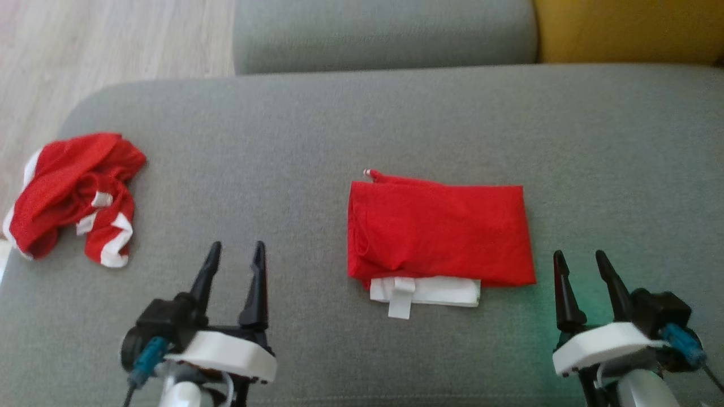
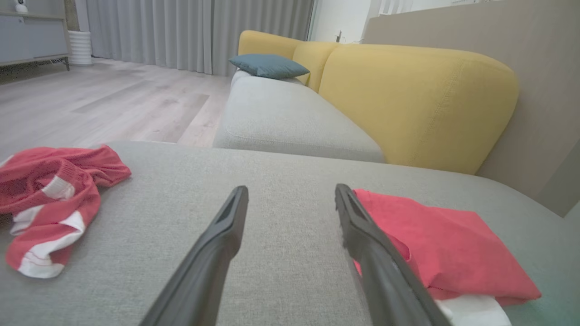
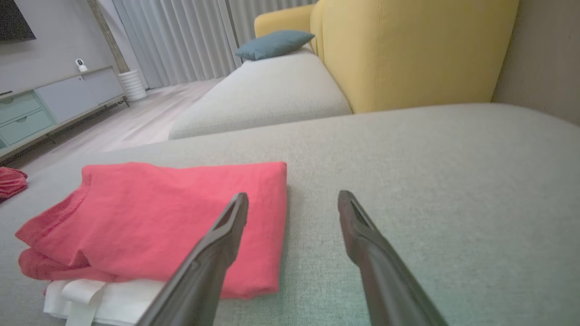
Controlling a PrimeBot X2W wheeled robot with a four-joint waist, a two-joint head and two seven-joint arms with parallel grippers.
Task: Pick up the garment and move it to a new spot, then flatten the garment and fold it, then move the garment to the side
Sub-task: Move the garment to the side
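Both spread, low — left gripper [image 1: 237, 246], right gripper [image 1: 579, 254], flanking folded garment [image 1: 438, 232]

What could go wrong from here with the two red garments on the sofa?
1. A white layer pokes out from under the folded red garment at its near edge; a one-sided pinch by the open right gripper may pull the fold apart.
2. The crumpled red-and-white garment lies at the left edge of the grey seat cushion, so a nudge from the left gripper might push it onto the floor.
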